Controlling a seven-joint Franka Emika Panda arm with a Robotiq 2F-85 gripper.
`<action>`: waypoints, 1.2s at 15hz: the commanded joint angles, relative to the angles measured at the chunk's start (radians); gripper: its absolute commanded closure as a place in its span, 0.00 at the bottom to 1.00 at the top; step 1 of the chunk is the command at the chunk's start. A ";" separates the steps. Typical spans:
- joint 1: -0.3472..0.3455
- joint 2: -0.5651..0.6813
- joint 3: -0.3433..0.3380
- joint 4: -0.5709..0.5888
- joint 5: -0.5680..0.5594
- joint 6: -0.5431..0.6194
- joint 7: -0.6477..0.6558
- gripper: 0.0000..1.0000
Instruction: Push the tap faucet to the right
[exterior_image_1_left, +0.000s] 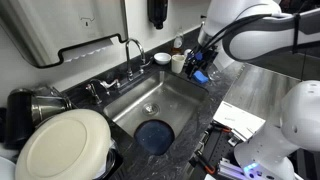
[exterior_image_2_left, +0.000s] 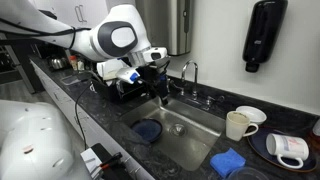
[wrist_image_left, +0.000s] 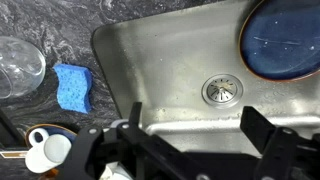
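The tap faucet (exterior_image_1_left: 133, 50) is a thin silver gooseneck spout on the back rim of the steel sink (exterior_image_1_left: 185, 95). It also shows in an exterior view (exterior_image_2_left: 188, 74). It is out of the wrist view. My gripper (exterior_image_1_left: 200, 63) hangs over the sink, apart from the faucet and not touching it; it also shows in an exterior view (exterior_image_2_left: 160, 92). In the wrist view the gripper (wrist_image_left: 198, 125) is open and empty, with its two dark fingers above the sink's wall (wrist_image_left: 150, 60) and the drain (wrist_image_left: 222, 90) beyond them.
A blue plate (exterior_image_1_left: 153, 135) lies in the sink. A blue sponge (wrist_image_left: 73, 87) and a glass (wrist_image_left: 20, 65) sit on the dark counter. A white mug (exterior_image_2_left: 238, 124), a bowl (exterior_image_1_left: 162, 58), a large white plate (exterior_image_1_left: 60, 145) and a wall dispenser (exterior_image_2_left: 262, 35) stand around.
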 joint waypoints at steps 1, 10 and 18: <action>0.002 0.001 -0.002 -0.002 -0.002 -0.002 0.001 0.00; 0.002 0.002 -0.002 -0.005 -0.002 -0.002 0.001 0.00; 0.011 0.006 -0.006 -0.004 0.012 0.012 0.003 0.00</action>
